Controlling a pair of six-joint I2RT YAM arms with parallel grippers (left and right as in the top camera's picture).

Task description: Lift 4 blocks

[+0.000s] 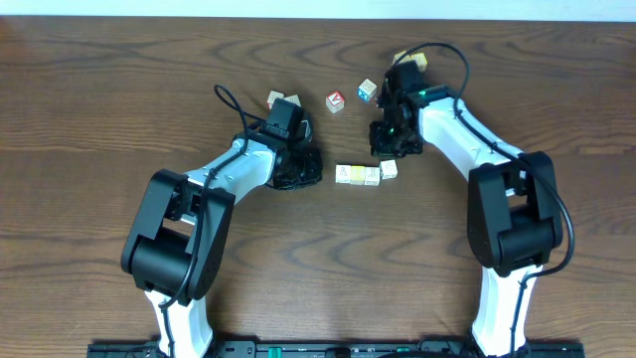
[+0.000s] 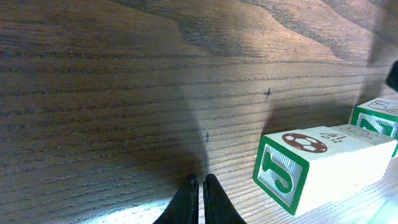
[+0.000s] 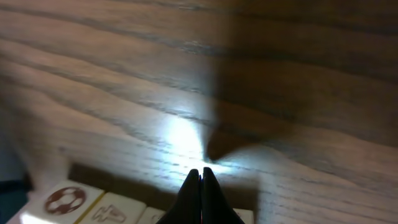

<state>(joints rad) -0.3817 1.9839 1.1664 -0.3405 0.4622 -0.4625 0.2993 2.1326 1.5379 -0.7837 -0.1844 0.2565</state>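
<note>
Nothing's lifted yet, far as I can tell. The row of letter blocks sits flat on the wooden table just below the middle of the overhead frame. It's three cubes end to end, with a fourth block kinked off the right end.

The left gripper is pinched fully closed on nothing, parked just left of the row. The right gripper is the same deal, closed and empty, just above the row's right end. So my read is the whole lift is left to do.

Overhead shows the red-faced cube and blue-faced cube higher up, which I can't make out in either wrist view. The left wrist view gives the close-up, a green J and a soccer ball on the nearest block. The right wrist view only clips block tops along its bottom left edge.
</note>
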